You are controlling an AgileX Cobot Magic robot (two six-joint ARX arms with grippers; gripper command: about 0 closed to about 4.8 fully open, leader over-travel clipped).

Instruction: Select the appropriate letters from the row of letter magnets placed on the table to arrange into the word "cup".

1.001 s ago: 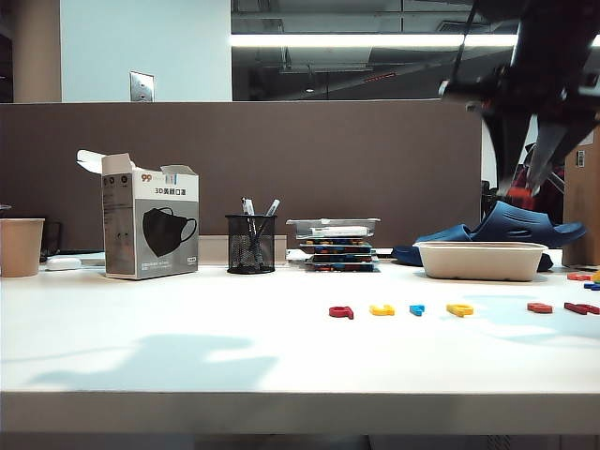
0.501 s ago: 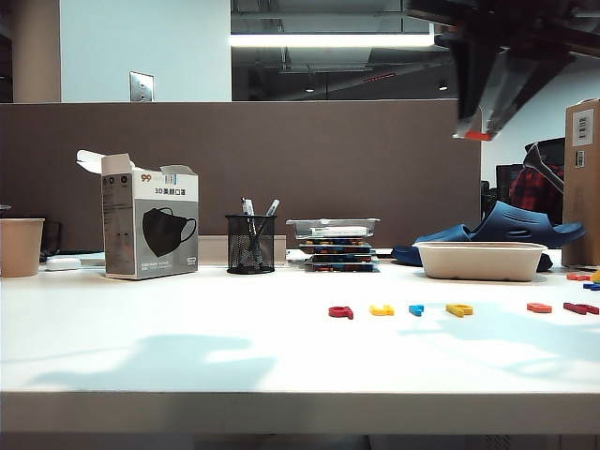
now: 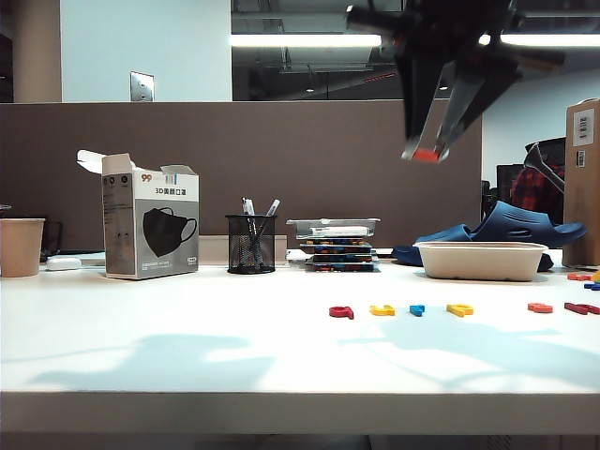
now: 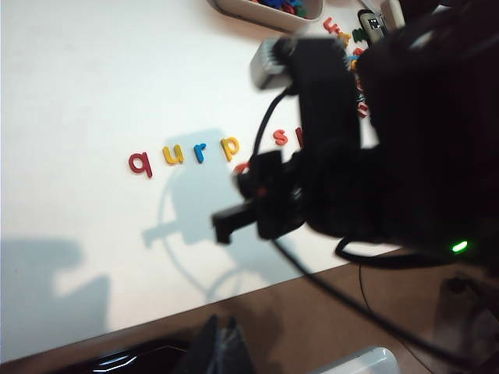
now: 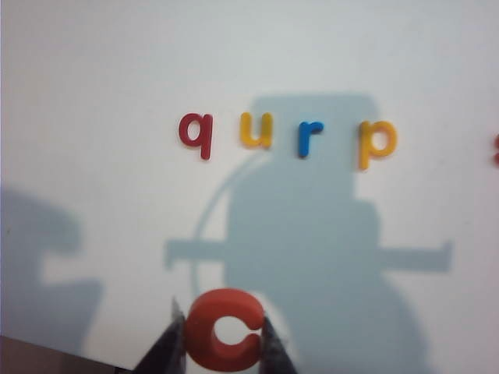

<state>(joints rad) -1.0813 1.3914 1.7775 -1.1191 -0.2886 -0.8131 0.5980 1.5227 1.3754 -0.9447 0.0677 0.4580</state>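
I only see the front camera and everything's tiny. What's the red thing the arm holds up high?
Observer: The right gripper is shut on an orange-red c, fingers pinching its sides.
Operator: What does the row spell?
Observer: q, u, r, p: dark red, yellow, blue, yellow.
Operator: Where's the other arm?
Observer: The left gripper hangs past the table's edge; it's shut, holding nothing.

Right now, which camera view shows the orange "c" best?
The right wrist view: the c is large and sharp between the right gripper jaws. The exterior view shows only an orange sliver held high. In the left wrist view the right arm mostly hides it.
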